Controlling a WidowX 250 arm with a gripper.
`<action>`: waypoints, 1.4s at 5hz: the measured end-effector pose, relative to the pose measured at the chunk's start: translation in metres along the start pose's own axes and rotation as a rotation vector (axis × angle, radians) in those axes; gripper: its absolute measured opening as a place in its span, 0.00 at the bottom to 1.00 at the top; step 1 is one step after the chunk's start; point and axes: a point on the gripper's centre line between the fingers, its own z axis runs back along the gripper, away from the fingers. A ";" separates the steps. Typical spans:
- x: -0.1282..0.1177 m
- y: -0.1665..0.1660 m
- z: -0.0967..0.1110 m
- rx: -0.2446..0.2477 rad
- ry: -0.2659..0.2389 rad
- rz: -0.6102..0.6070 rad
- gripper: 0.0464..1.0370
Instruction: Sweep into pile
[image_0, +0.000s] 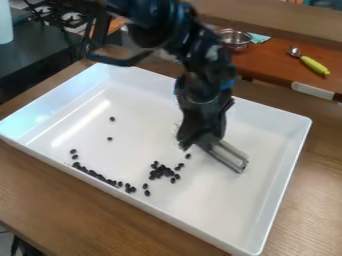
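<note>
The jaws of the black gripper (200, 139) are at the top end of a grey metal tool (228, 154), right of the middle of the tray; how far open they stand, and whether they have hold of it, I cannot tell. The tool is grooved and straight, with long parallel edges and a dull sheen. Its long axis runs at a slant, the free end pointing to the lower right of the view. Just left of it, small dark oval beans (160, 172) sit in a loose heap. More of them make a curved row along the tray's near left wall, and two lie apart, farther up. The white tray (200, 212) is glossy and rectangular, with raised, sloping sides and rounded corners. Under it is a brown table (307, 195) with wood grain. Beyond, on a reddish counter (267, 65), are a shiny round metal bowl (234, 38) and a spoon (312, 64) with a yellow-green handle
</note>
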 end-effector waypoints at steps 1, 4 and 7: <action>0.007 0.016 0.001 -0.005 -0.025 -0.015 0.30; 0.035 0.086 0.021 0.048 -0.075 -0.017 0.30; 0.050 0.133 0.039 0.179 -0.024 0.020 0.30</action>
